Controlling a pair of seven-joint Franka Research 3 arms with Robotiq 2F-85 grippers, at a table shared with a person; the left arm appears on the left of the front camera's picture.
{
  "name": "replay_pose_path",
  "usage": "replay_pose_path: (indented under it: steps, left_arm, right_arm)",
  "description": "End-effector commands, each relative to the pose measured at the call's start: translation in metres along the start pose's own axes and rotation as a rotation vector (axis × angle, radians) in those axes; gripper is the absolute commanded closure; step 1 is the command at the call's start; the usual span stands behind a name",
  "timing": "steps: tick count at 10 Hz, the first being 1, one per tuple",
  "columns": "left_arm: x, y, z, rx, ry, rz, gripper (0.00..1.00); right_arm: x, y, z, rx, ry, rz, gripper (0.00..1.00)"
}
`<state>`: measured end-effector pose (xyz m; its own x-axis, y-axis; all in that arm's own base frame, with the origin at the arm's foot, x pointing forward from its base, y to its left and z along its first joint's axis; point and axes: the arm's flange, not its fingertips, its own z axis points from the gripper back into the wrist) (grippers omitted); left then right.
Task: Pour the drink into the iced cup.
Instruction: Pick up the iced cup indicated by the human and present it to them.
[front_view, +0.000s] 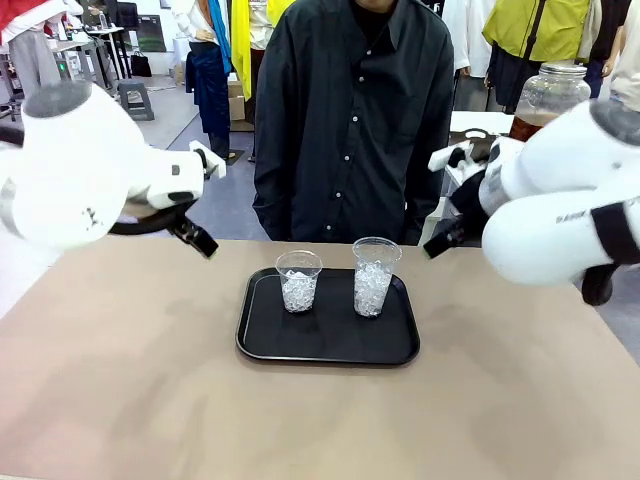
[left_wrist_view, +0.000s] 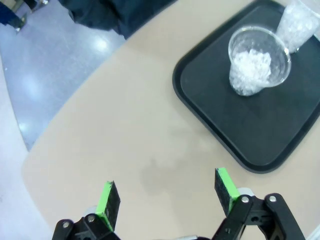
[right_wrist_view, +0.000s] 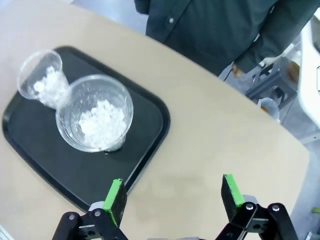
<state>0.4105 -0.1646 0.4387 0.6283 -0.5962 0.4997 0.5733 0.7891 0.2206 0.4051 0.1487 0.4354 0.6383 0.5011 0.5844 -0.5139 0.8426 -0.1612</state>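
Cups (front_view: 299, 281) of ice, two, side by side on one black tray (front_view: 262, 345).

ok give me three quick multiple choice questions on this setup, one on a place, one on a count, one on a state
1. Where do the shorter cup and the taller cup stand?
a) in the person's hands
b) straight on the table top
c) on the black tray

2. How many cups hold ice?
a) one
b) two
c) three

3. How is the left claw?
a) open and empty
b) shut on a cup
c) shut on the tray's rim

Answers: 1 c, both stand inside the tray's rim. 2 b, both clear cups hold ice. 3 a, its jaws stand wide apart above the table.
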Motion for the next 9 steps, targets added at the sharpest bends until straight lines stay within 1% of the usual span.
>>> replay_pose_path:
  steps: [1,2,4,5,7,9]
  left_arm:
    - [0.024,0.007,0.029,-0.015,-0.004,0.019,0.0]
    - [0.035,0.019,0.044,-0.058,-0.024,0.061,0.0]
    - [0.047,0.051,0.066,-0.208,-0.06,0.203,0.0]
    - [0.047,0.065,0.07,-0.29,-0.067,0.27,0.0]
    - [0.042,0.085,0.066,-0.45,-0.064,0.387,0.0]
    - [0.035,0.098,0.05,-0.612,-0.057,0.484,0.0]
  right_arm:
    - [0.024,-0.01,0.033,0.079,0.006,-0.045,0.0]
    - [0.033,-0.021,0.049,0.125,-0.008,-0.083,0.0]
    - [0.043,-0.049,0.071,0.304,0.005,-0.189,0.0]
    - [0.043,-0.063,0.074,0.416,0.013,-0.247,0.0]
    - [0.039,-0.09,0.071,0.606,0.037,-0.355,0.0]
    - [0.031,-0.112,0.059,0.755,0.057,-0.473,0.0]
